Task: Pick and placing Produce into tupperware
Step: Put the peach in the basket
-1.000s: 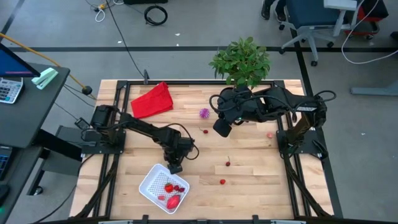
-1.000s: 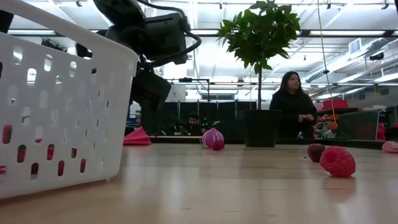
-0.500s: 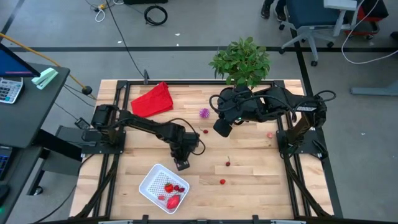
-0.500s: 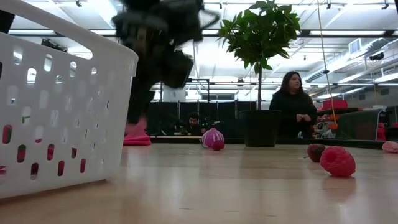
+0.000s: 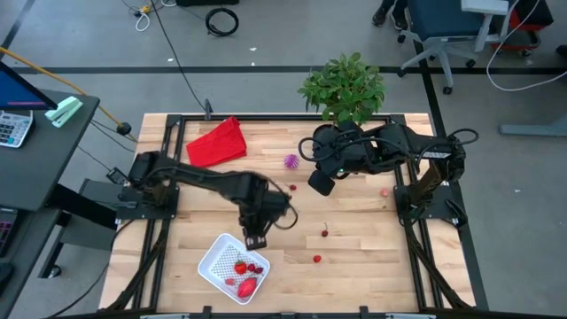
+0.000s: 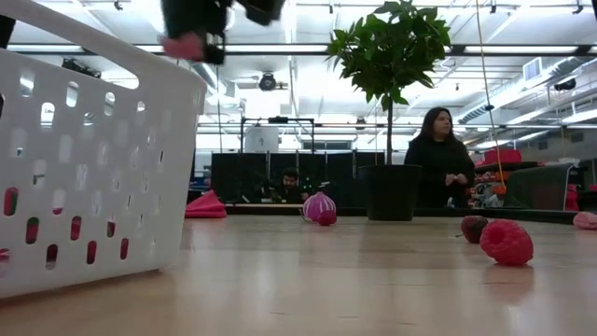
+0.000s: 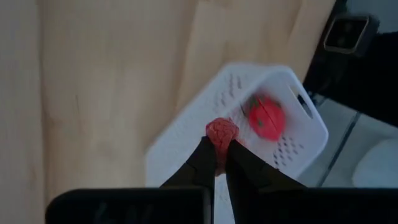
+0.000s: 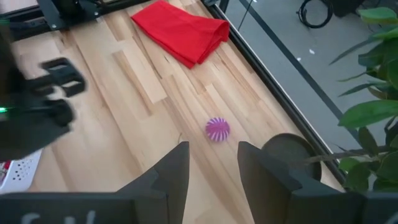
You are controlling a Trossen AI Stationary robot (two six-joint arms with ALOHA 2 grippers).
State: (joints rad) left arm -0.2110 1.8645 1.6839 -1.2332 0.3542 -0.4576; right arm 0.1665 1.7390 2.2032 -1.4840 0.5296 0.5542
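Red cloth (image 5: 217, 142) lying at the far left of the wooden bench (image 5: 354, 213); potted plant (image 5: 345, 86) standing at the far edge; person (image 6: 438, 157) beyond.

Bright overhead light; left wrist view motion-blurred.

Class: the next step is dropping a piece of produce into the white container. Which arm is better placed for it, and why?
The left. Its gripper is shut on a pinkish-red fruit piece right over the white container. The right gripper hangs open and empty near the spiky purple ball, across the table.
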